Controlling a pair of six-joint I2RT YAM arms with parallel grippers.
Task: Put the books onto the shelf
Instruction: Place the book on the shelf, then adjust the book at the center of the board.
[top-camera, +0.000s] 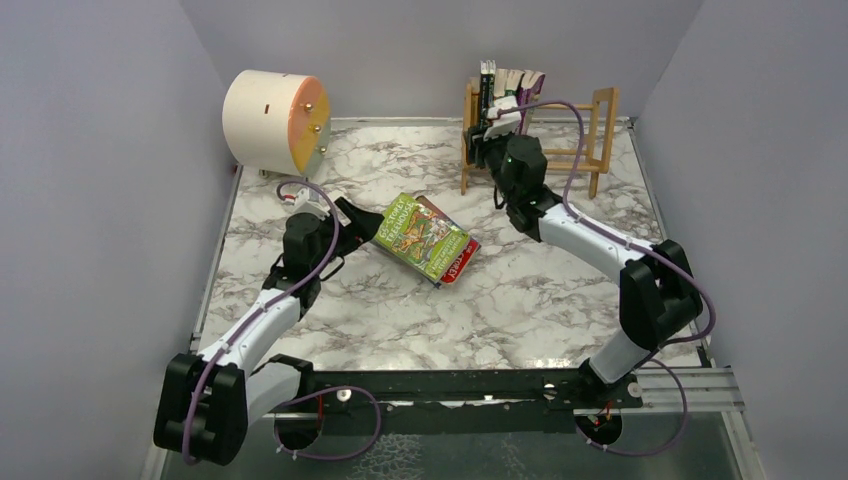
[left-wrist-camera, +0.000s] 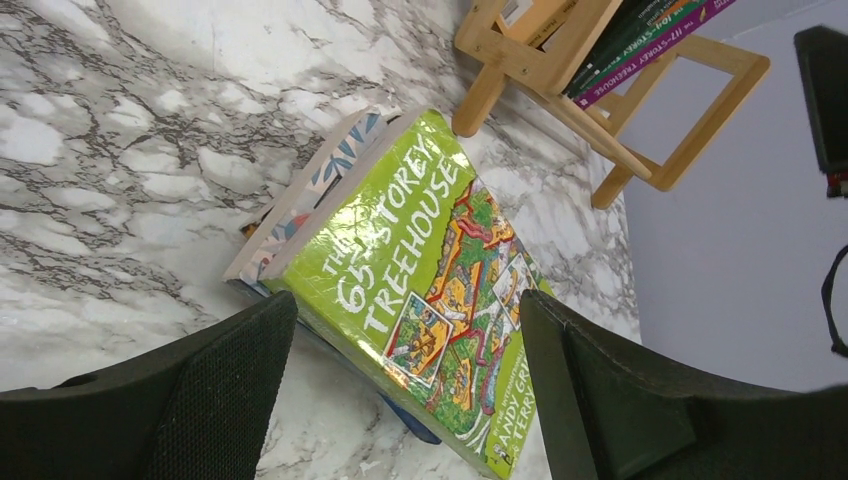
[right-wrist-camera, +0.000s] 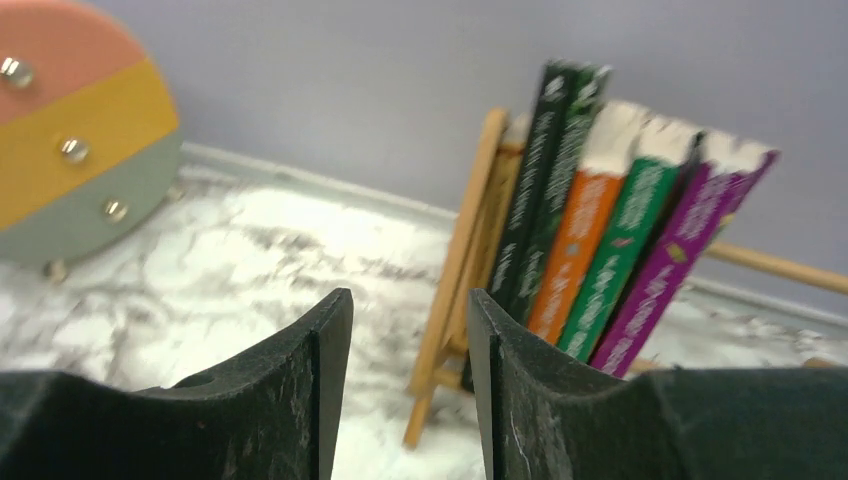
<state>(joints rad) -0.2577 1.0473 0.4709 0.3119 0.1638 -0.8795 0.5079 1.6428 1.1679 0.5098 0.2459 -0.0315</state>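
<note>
Left end effector (left-wrist-camera: 400, 320), spread and empty, faces the green book (left-wrist-camera: 440, 230) atop a pile (left-wrist-camera: 300, 200) on the tabletop (left-wrist-camera: 120, 150); centre the book between both fingers before closing. Right end effector (right-wrist-camera: 410, 320), parted and empty, hovers beside the shelf (right-wrist-camera: 470, 220).

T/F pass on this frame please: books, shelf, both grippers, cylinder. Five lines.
1. The green Treehouse book lies flat on top of a patterned book. True.
2. The shelf is empty. False: several books stand upright at one end.
3. The right gripper holds a purple book. False: its jaws are apart with nothing between them. The purple book stands on the shelf.
4. The left gripper is open and faces the green Treehouse book. True.
5. The cream cylinder sits at the far right. False: it is in the far left corner.
</note>
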